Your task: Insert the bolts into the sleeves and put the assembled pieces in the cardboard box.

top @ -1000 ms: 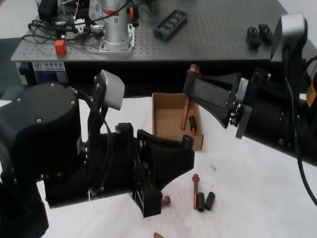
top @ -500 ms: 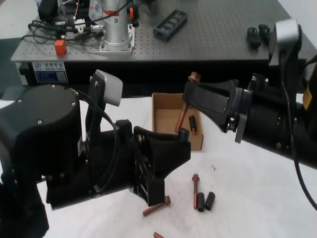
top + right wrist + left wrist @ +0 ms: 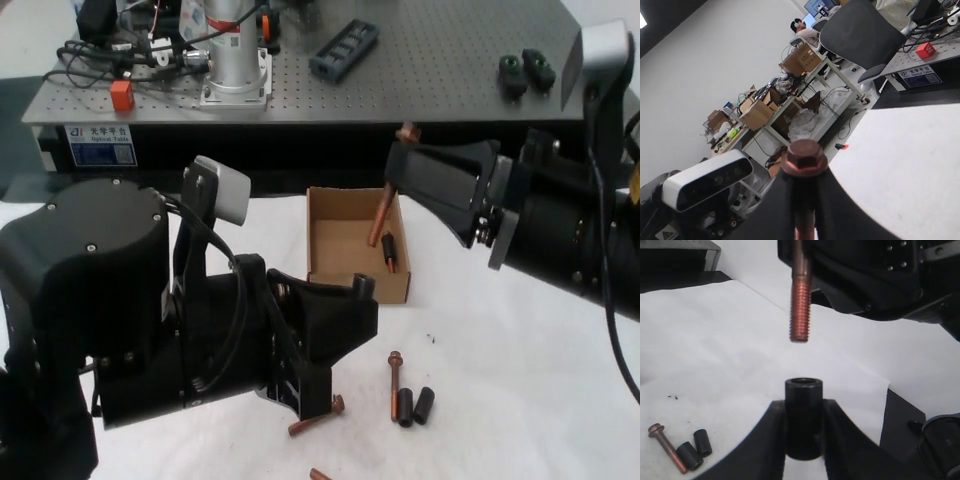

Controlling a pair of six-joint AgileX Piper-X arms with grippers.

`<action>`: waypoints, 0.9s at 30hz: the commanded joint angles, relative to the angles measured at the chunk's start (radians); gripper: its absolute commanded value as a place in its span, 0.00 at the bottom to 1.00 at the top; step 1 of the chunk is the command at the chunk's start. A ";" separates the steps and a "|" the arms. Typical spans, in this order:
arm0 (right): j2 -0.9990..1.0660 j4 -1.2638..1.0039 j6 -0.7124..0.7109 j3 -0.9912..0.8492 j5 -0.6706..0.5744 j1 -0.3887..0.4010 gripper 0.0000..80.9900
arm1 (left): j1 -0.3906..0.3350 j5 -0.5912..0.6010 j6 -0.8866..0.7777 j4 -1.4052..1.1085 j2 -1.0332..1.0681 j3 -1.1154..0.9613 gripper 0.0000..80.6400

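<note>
Left wrist view: the left gripper (image 3: 804, 412) has its fingers clamped on an upright black sleeve (image 3: 804, 426). A copper bolt (image 3: 800, 300) hangs thread-down just above the sleeve's bore, not touching it. The right gripper (image 3: 804, 182) pinches that bolt below its hex head, near the cardboard box (image 3: 390, 288).

High view looks down from behind; both close wrist views share the bolt (image 3: 800, 300).

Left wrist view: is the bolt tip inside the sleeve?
No, the bolt hangs clear of the sleeve, with a gap between its threaded tip and the sleeve's open end.
</note>
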 commanded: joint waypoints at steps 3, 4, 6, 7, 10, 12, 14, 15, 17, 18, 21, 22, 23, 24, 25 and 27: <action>-0.003 0.022 0.003 -0.013 -0.046 -0.001 0.04 | 0.001 -0.010 0.015 -0.007 -0.009 -0.006 0.01; -0.003 0.026 0.003 -0.013 -0.054 -0.001 0.04 | 0.001 -0.010 0.017 -0.007 -0.009 -0.006 0.01; -0.003 0.035 0.003 -0.013 -0.062 -0.001 0.04 | 0.001 -0.010 0.017 -0.007 -0.009 -0.006 0.01; -0.003 0.038 0.003 -0.013 -0.070 -0.001 0.04 | 0.001 -0.001 0.022 -0.007 -0.009 -0.006 0.01; -0.003 0.051 0.003 -0.013 -0.100 -0.001 0.04 | 0.001 0.044 0.043 -0.007 -0.009 -0.006 0.01; -0.003 0.066 0.003 -0.013 -0.122 -0.001 0.04 | 0.001 0.045 0.043 -0.007 -0.009 -0.006 0.01; -0.003 0.083 -0.001 -0.013 -0.139 -0.001 0.04 | 0.001 0.047 0.043 -0.007 -0.009 -0.006 0.01; -0.003 0.085 -0.001 -0.013 -0.148 -0.001 0.04 | 0.001 0.047 0.043 -0.007 -0.009 -0.006 0.01; -0.003 0.085 -0.001 -0.013 -0.172 -0.001 0.04 | 0.001 0.050 0.043 -0.007 -0.009 -0.006 0.01; -0.003 0.085 -0.001 -0.013 -0.185 -0.001 0.04 | 0.001 0.050 0.043 -0.007 -0.009 -0.006 0.01; -0.003 0.093 -0.001 -0.013 -0.250 -0.001 0.04 | 0.001 0.048 0.043 -0.007 -0.009 -0.006 0.01; -0.003 0.093 -0.001 -0.013 -0.270 -0.001 0.03 | 0.001 0.048 0.043 -0.007 -0.009 -0.006 0.01; -0.003 0.093 -0.001 -0.013 -0.286 -0.001 0.02 | 0.001 0.048 0.046 -0.007 -0.009 -0.006 0.01; -0.003 0.091 -0.004 -0.013 -0.294 -0.001 0.02 | 0.001 0.048 0.048 -0.007 -0.009 -0.006 0.01; -0.003 0.090 -0.013 -0.013 -0.303 -0.001 0.09 | 0.001 0.048 0.051 -0.007 -0.009 -0.006 0.01; -0.003 0.091 -0.027 -0.013 -0.304 -0.001 0.28 | 0.001 0.048 0.060 -0.017 -0.009 -0.006 0.01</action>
